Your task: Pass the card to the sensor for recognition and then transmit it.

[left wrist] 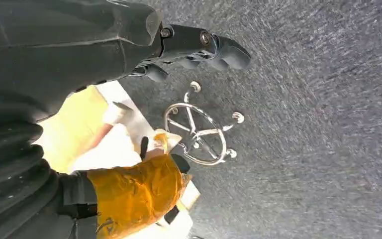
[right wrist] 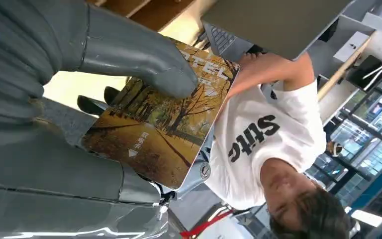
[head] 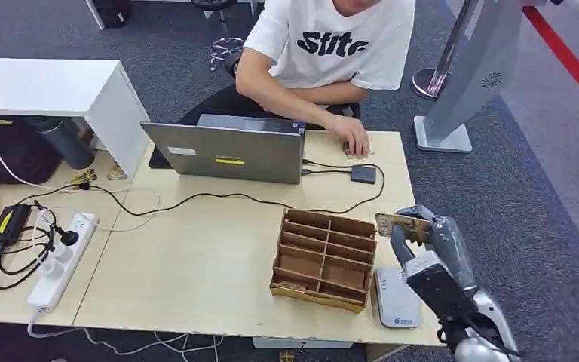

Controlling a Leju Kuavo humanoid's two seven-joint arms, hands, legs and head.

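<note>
Our right hand [head: 421,235] holds the card [head: 401,224] above the white sensor [head: 396,297], right of the wooden organizer [head: 324,259]; our left hand [left wrist: 199,47] hangs with fingers extended, holding nothing.

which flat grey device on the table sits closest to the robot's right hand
The white-grey card sensor right of the wooden organizer, just below the right hand; the small dark box lies farther, near the laptop.

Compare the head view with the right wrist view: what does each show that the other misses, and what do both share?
Head view only: the flat white card sensor and the white power strip.

Right wrist view only: the card's autumn-tree picture and the grey thumb pressing on it.

Both: the right robot hand holding the autumn-printed card, the grey laptop, the brown wooden slotted organiser and the person in a white T-shirt.
</note>
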